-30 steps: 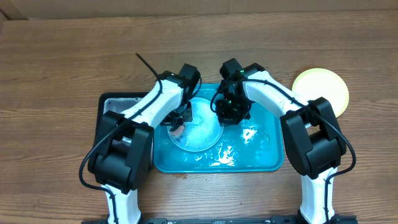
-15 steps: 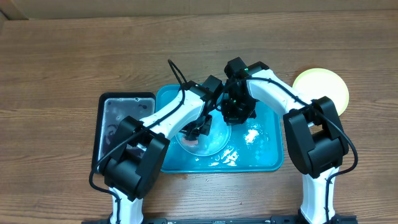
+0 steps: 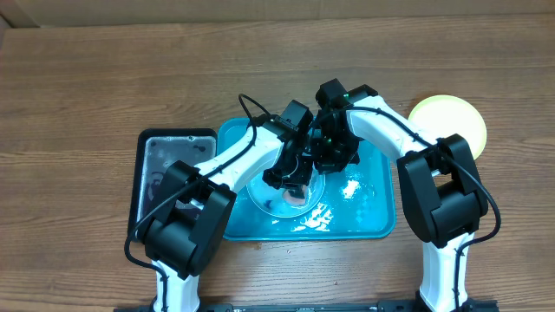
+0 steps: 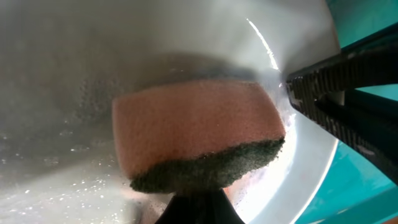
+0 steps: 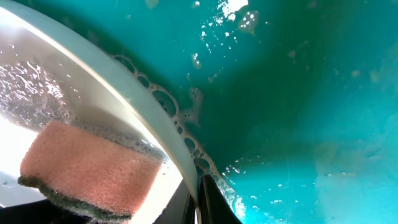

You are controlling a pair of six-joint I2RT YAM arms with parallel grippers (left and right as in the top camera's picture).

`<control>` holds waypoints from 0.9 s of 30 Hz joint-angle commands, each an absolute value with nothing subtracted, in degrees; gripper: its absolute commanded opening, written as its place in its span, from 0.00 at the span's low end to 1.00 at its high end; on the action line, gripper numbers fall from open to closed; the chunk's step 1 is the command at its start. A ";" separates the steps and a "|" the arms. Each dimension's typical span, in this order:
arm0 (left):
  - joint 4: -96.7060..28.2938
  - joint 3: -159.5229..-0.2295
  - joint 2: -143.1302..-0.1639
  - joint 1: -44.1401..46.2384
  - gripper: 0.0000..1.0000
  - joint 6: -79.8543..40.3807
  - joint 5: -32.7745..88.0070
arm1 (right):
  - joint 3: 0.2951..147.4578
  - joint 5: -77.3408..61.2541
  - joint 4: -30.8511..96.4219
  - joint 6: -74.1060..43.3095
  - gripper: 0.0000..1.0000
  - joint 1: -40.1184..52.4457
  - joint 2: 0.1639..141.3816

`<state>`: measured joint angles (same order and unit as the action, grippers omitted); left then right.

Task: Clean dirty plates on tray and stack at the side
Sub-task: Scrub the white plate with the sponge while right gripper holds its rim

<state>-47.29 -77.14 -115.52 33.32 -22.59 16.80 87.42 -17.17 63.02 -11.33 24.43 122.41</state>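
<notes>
Here, two arms meet over a turquoise tray (image 3: 375, 221) at the middle of a wooden table (image 3: 87, 78). A light blue plate (image 3: 258, 196) lies in the tray's left half, its whitish centre wet and glossy. The left tool (image 3: 295, 191) is clamped on a sponge (image 4: 199, 140), salmon-pink with a dark green scouring layer, and holds it against the plate's inner surface close to the rim. The right tool (image 3: 323, 167) reaches in from the right and pinches the plate's rim between its black ribbed fingers (image 4: 336, 99), just beside the sponge. In the right wrist view, a string of suds (image 5: 180, 134) lines the tray floor just under the plate's rim, and white foam flecks lie scattered across the tray's wet bottom. More fine bubbles cling to the plate around the sponge. A yellow-green plate (image 3: 449, 123) sits alone on the table off the tray's far right corner, well apart from the washing. A black tray (image 3: 169, 147) lies just beside the turquoise tray's left edge, and its contents are too dim to make out.
</notes>
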 commanded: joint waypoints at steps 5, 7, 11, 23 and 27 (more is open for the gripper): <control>-50.52 -76.66 -117.97 30.72 0.04 -32.42 8.56 | 86.63 -18.28 62.70 -12.45 0.04 25.76 121.49; -53.30 -76.66 -117.97 28.36 0.04 -33.78 4.21 | 86.63 -18.31 62.72 -12.47 0.04 25.76 121.49; -56.12 -76.66 -117.97 25.08 0.04 -34.61 -3.86 | 86.63 -18.28 62.61 -12.45 0.04 25.76 121.49; -58.87 -78.61 -117.95 22.76 0.04 -35.57 -13.15 | 86.63 -18.26 62.43 -12.47 0.04 25.76 121.49; -63.02 -84.64 -117.93 23.79 0.04 -35.57 -15.81 | 86.63 -18.26 62.39 -12.49 0.04 25.76 121.49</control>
<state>-61.21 -80.55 -116.05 24.49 -34.46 -5.13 87.20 -20.49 61.76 -12.47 26.72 122.41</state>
